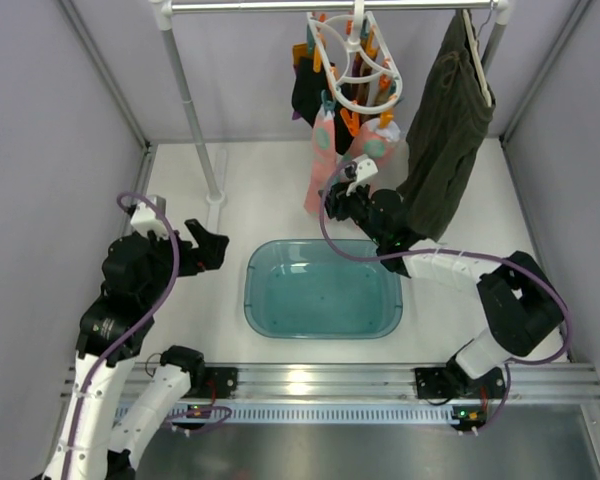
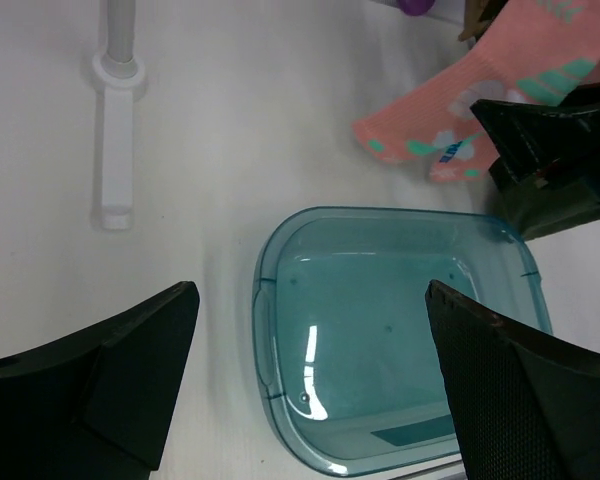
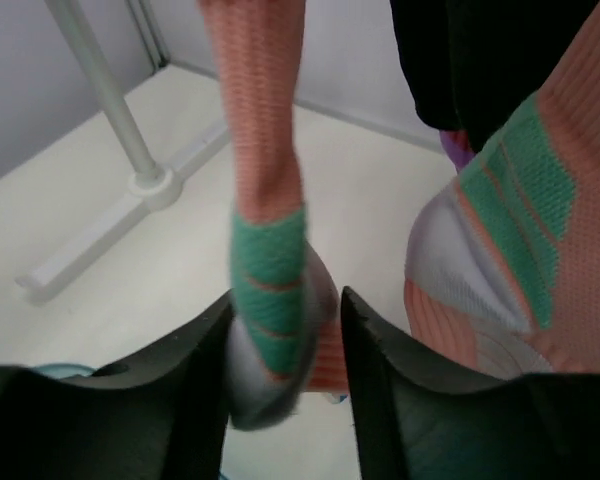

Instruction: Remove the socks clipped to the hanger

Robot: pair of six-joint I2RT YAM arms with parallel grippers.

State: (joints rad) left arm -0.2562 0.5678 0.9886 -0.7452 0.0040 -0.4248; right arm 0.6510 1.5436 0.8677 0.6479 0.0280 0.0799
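Note:
The white ring hanger with orange and teal clips hangs from the top rail. Clipped socks dangle under it: two pink ones and a black one. My right gripper is at the lower end of the left pink sock. In the right wrist view that sock's teal and grey toe fills the gap between the fingers of the right gripper. The second pink sock hangs just to the right. My left gripper is open and holds nothing, to the left of the basin.
A teal plastic basin lies on the table between the arms, below the socks. A dark olive garment hangs on a pale hanger right of the ring hanger. The rack's white post and foot stand at back left.

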